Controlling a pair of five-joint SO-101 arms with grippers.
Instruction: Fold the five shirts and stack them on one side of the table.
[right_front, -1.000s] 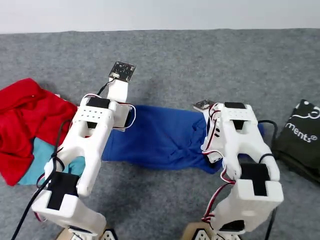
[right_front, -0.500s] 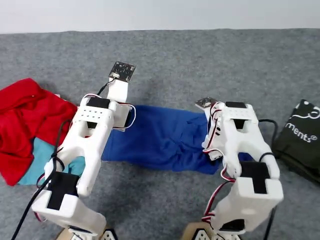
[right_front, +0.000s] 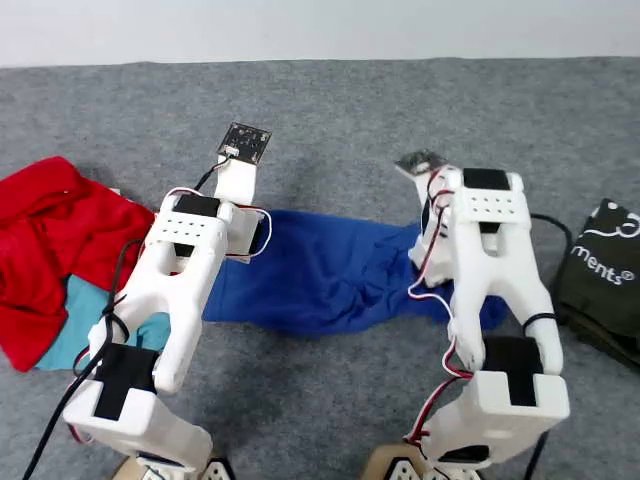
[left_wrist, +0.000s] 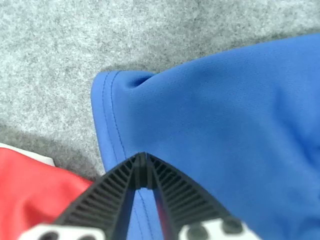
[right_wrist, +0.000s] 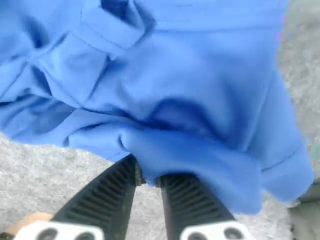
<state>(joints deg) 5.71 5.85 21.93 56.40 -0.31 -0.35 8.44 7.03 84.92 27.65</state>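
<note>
Right pincer (right_wrist: 147, 176) farther out with shirt (right_wrist: 190, 100)

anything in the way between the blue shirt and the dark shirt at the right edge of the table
Nothing visible. Bare grey table lies between the blue shirt and the dark shirt. The left tool is shut empty above the blue shirt and the right tool is shut on it.

White print, a word partly folded under with a small mark after it and thin curved lines above it, is seen on the dark shirt (right_front: 610, 300) laid at the right edge of the table (right_front: 330, 110).
</note>
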